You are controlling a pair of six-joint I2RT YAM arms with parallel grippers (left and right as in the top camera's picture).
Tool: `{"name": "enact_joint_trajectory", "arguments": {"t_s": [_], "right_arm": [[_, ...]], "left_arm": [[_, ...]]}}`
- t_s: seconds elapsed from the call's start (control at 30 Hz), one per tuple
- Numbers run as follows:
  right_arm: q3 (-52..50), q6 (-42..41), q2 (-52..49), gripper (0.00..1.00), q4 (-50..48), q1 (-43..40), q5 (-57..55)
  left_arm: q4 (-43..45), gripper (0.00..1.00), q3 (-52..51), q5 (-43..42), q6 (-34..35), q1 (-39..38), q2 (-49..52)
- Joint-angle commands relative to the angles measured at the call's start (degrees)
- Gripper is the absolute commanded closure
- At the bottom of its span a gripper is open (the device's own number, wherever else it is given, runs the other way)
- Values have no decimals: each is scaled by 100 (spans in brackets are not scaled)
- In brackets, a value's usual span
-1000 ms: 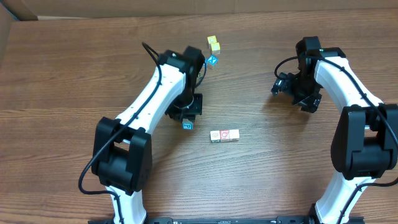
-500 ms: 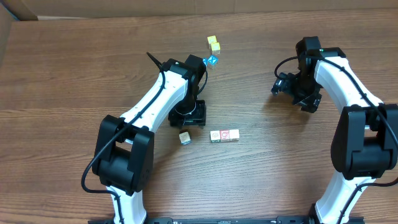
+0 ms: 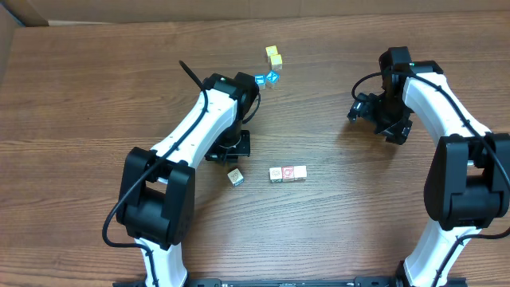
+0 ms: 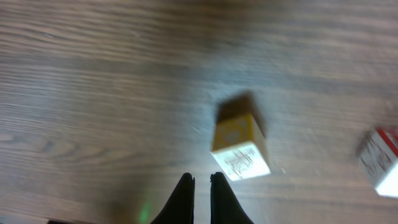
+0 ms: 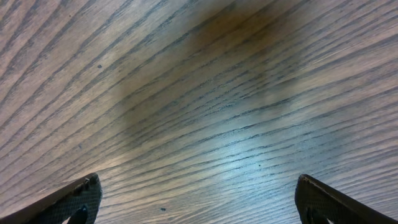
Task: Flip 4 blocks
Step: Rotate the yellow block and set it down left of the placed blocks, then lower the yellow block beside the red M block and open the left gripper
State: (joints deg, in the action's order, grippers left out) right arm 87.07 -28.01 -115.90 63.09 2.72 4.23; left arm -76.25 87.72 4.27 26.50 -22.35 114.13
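Note:
A pale-wood block [image 3: 235, 176] lies loose and a little askew on the table, just in front of my left gripper [image 3: 231, 153]. In the left wrist view this block [image 4: 241, 147] shows a yellow side and a white lettered face, a short way beyond the shut, empty fingertips of the left gripper [image 4: 202, 181]. Three more blocks [image 3: 276, 174] [image 3: 296, 172] sit side by side to its right; the near one [image 4: 380, 160] shows red at the frame's edge. My right gripper [image 3: 360, 109] [image 5: 199, 198] hovers open over bare wood at the right.
Two plain yellow cubes [image 3: 274, 56] stand at the back of the table, with two blue-faced cubes [image 3: 266, 78] just below them beside my left arm. A cardboard wall [image 3: 159, 9] runs along the far edge.
My left gripper was close by the block a second ago; the block now lies on the table. The gripper then drew back to the left and shut. The right arm has not moved.

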Motion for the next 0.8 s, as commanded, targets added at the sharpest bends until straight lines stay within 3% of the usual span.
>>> {"name": "enact_joint_trajectory", "arguments": {"t_s": [0.0,0.33,0.77], "right_arm": [[105,42,4,0,-7,-28,-31],[105,42,4,0,-4,-28,-31],[105,42,4,0,-4,-28,-31]], "left_arm": [[190,96,-195,402,225,96,-15],[743,96,-1010,-468,72,101,-15],[1182,96,-1073,-1392,7,94,-15]]}}
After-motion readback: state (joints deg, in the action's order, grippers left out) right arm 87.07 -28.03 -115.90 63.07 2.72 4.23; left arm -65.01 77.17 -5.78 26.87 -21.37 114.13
